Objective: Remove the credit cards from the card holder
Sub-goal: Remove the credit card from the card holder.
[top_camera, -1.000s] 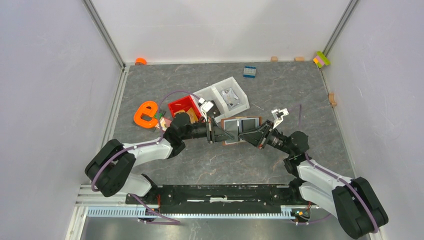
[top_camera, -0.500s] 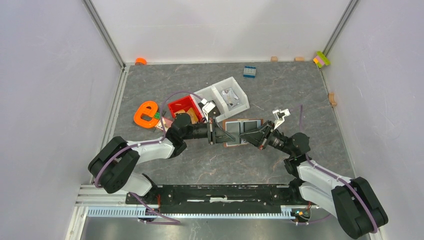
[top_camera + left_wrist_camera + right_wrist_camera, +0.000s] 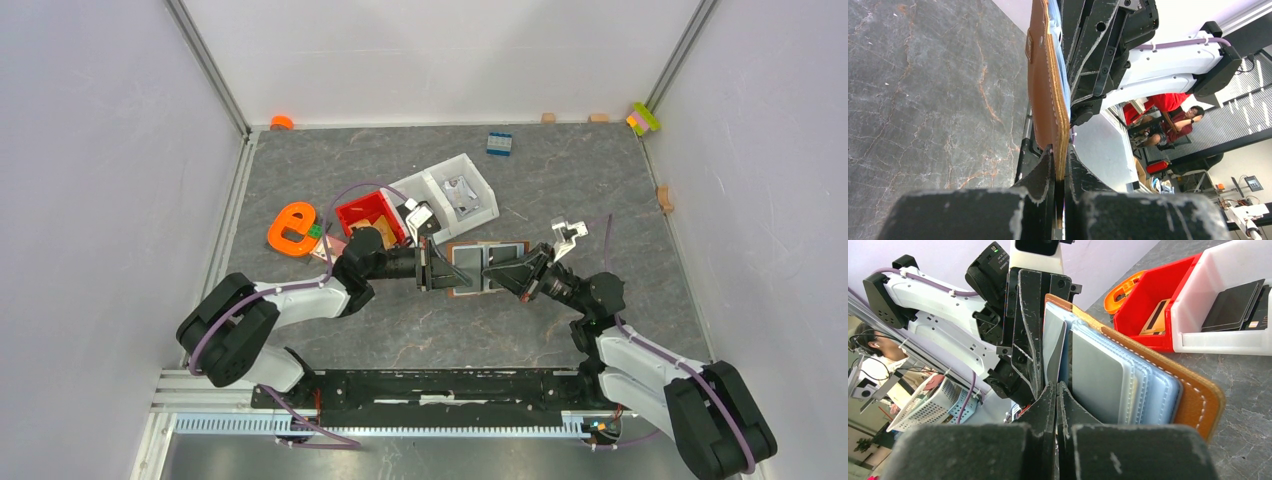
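The brown card holder [image 3: 487, 262] hangs open between my two arms above the table. My left gripper [image 3: 1060, 172] is shut on its leather edge [image 3: 1048, 100]; in the top view the left gripper [image 3: 445, 270] is at the holder's left end. My right gripper [image 3: 1056, 390] faces the holder's inner side and is shut on the lower edge of a pale blue-grey credit card [image 3: 1053, 345] that stands out of the pockets. Another grey card [image 3: 1098, 375] sits in clear sleeves beside it, backed by the brown cover [image 3: 1198, 395]. From above, the right gripper [image 3: 494, 270] is at the holder's middle.
A red bin [image 3: 368, 214] and a white bin [image 3: 478, 193] with dark cards [image 3: 1230, 305] stand just behind the holder. An orange object [image 3: 292, 230] lies to the left. A blue block [image 3: 499, 143] lies near the back wall.
My right gripper's jaws have closed on the pale card's edge. The left gripper has kept its hold on the holder, nearly still.
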Motion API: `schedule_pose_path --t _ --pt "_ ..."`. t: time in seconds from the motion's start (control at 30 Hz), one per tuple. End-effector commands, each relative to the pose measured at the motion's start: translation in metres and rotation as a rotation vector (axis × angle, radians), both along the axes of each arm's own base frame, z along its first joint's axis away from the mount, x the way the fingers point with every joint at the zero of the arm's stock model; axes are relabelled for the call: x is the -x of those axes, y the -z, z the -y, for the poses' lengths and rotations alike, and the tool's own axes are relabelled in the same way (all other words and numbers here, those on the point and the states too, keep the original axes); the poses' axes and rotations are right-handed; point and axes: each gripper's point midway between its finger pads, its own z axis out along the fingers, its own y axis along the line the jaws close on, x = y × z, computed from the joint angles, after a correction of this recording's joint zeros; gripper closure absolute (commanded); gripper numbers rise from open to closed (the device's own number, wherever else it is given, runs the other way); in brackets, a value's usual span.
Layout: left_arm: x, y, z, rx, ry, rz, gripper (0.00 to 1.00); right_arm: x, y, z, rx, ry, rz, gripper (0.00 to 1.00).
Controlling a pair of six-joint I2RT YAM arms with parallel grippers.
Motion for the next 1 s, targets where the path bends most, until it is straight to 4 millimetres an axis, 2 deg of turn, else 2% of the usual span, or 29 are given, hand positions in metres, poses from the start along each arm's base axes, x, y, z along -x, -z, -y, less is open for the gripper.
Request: schedule_pose_path --t 0.0,0.23,0.6,0.67,0.7,0.83,0.87,0.9,0.97 --pt "0.018 -0.033 0.003 0.09 0.093 0.083 0.98 -0.004 -0.008 0.004 -0.021 0.032 0.038 1.0" --pt "0.024 -0.035 0.005 0.095 0.117 0.095 0.98 -0.007 -0.001 0.001 -0.003 0.022 0.015 0.88" --pt "0.02 -0.028 0.009 0.058 0.101 0.091 0.94 0.004 -0.002 -0.014 -0.003 -0.074 0.016 0.85" --pt "0.018 -0.026 0.009 0.047 0.09 0.092 0.91 0.008 -0.004 -0.018 -0.004 -0.095 0.023 0.92" --pt "0.017 -0.026 0.009 0.045 0.086 0.092 0.89 0.008 -0.005 -0.019 -0.004 -0.101 0.022 0.99" --pt "0.015 -0.026 0.007 0.035 0.056 0.11 0.68 0.006 -0.002 -0.017 -0.003 -0.077 0.01 1.0" --pt "0.014 -0.027 0.005 0.033 0.046 0.119 0.6 0.004 -0.001 -0.016 0.004 -0.062 0.008 1.0" --pt "0.014 -0.027 0.004 0.03 0.038 0.124 0.57 0.002 0.0 -0.015 0.01 -0.051 0.008 1.0" --pt "0.013 -0.029 0.001 0.029 0.019 0.144 0.58 -0.002 0.003 -0.012 0.022 -0.022 0.005 1.0"
